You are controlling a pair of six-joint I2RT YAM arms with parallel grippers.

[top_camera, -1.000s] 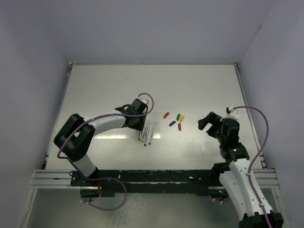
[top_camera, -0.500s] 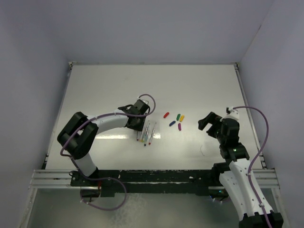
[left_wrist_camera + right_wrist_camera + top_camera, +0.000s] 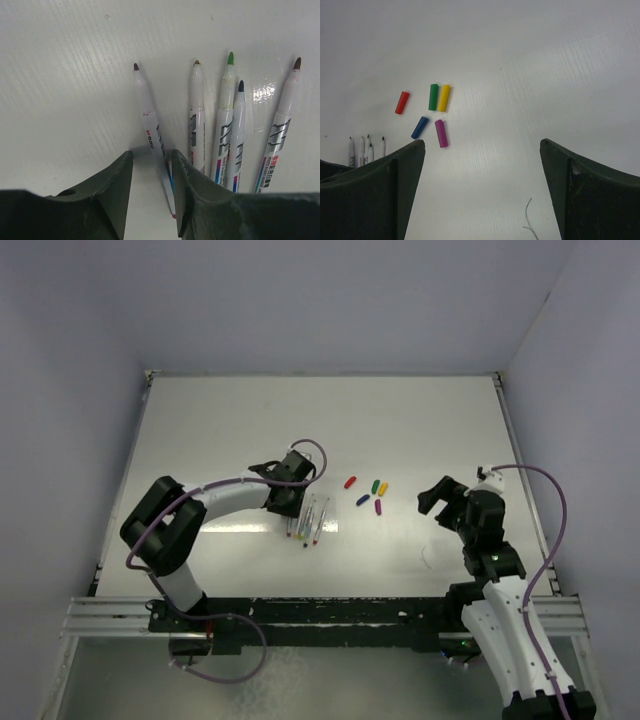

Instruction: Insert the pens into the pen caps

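Near the middle of the white table top point(image 3: 430, 420), a bit left of centre, five thin grey-white marker pens point(image 3: 311, 519) lie side by side in a loose fan, all uncapped, tips pointing away from the arm bases. From the left wrist view, the leftmost pen point(image 3: 150, 125) has a dark tip and sits slightly apart from the other four. One of those four has a clear green tip point(image 3: 230, 57); the other tip colours are too dark for me to call.

The left gripper point(image 3: 151, 162) is right down over that leftmost pen, one dark finger point(image 3: 107, 192) on each side of its barrel. The jaws stand a little apart. The pen looks like it's against the right-hand finger with a gap on the other side, so it's straddled rather than pinched.

Just right of the pens are five tiny bullet-shaped plastic caps, all lying flat on the table. The red cap point(image 3: 402, 102) is off on its own, the green cap point(image 3: 433, 97) and yellow cap point(image 3: 443, 97) are touching or nearly so, and the blue cap point(image 3: 420, 127) and purple cap point(image 3: 441, 133) are just below them. None has a pen in it.

Further right, the right gripper point(image 3: 482, 150) hangs above bare table with its jaws spread wide, holding nothing, well apart from the caps. A thin curly thread point(image 3: 527, 220) lies close to it.
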